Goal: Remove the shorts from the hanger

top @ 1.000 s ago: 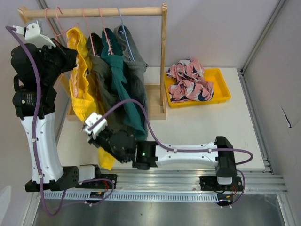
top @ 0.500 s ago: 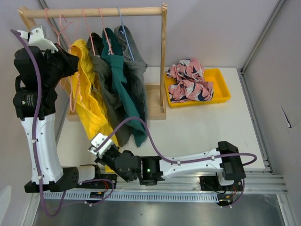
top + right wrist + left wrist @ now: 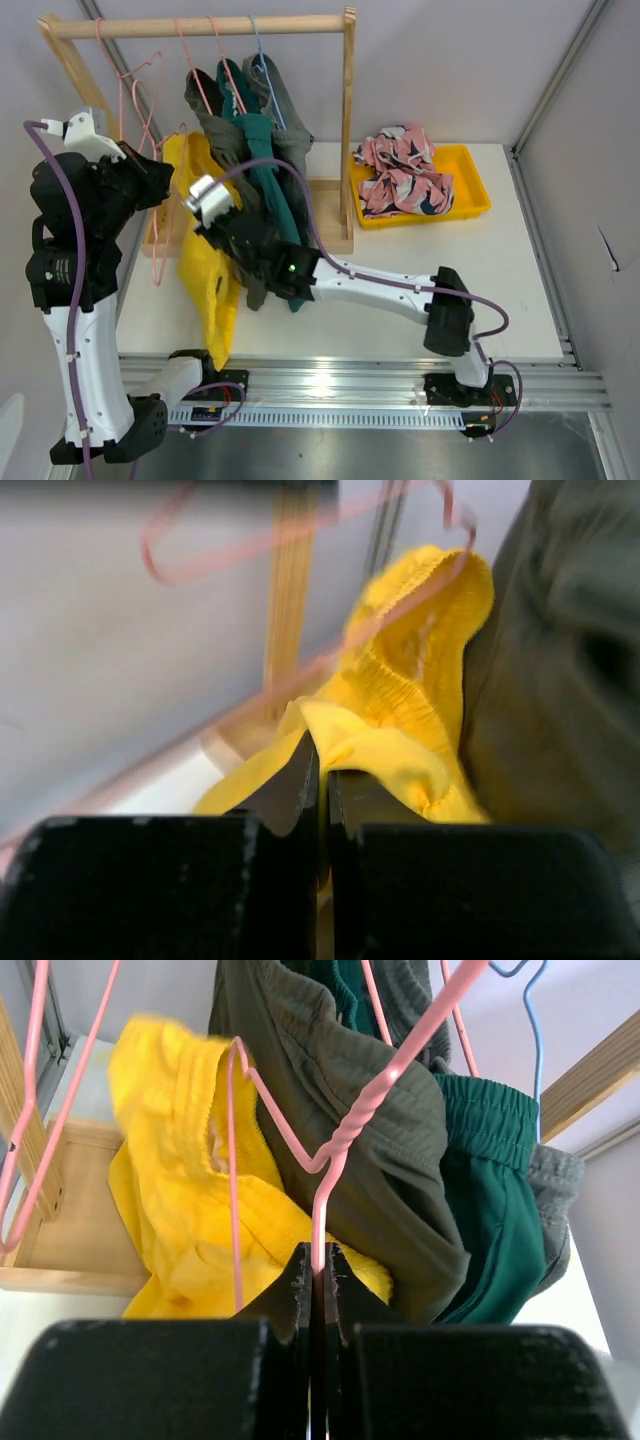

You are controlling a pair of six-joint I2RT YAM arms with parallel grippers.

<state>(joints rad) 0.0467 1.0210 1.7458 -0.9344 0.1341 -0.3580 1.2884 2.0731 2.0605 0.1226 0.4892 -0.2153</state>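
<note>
My left gripper (image 3: pixel 158 172) (image 3: pixel 318 1256) is shut on the wire neck of a pink hanger (image 3: pixel 160 225) (image 3: pixel 345 1140), held off the rod at the left. The yellow shorts (image 3: pixel 207 275) (image 3: pixel 180 1190) (image 3: pixel 420 670) hang beside that hanger, their waistband against one of its shoulders. I cannot tell whether they still hook on it. My right gripper (image 3: pixel 222 235) (image 3: pixel 322 752) is shut on a fold of the yellow shorts. Olive (image 3: pixel 213 120), teal (image 3: pixel 265 165) and grey shorts (image 3: pixel 287 125) hang on the rod. The pink patterned shorts (image 3: pixel 403 175) lie in the yellow tray (image 3: pixel 472 165).
The wooden rack's rod (image 3: pixel 200 25) runs across the back, with its right post (image 3: pixel 348 120) and base (image 3: pixel 325 215) beside the tray. A bare pink hanger (image 3: pixel 133 85) hangs at the rod's left end. The right arm (image 3: pixel 380 290) stretches diagonally across the table to the rack.
My left gripper has come down with the pink hanger, off the rod. My right gripper swung from the front edge up to the rack, still holding the yellow shorts, which now hang lower.
</note>
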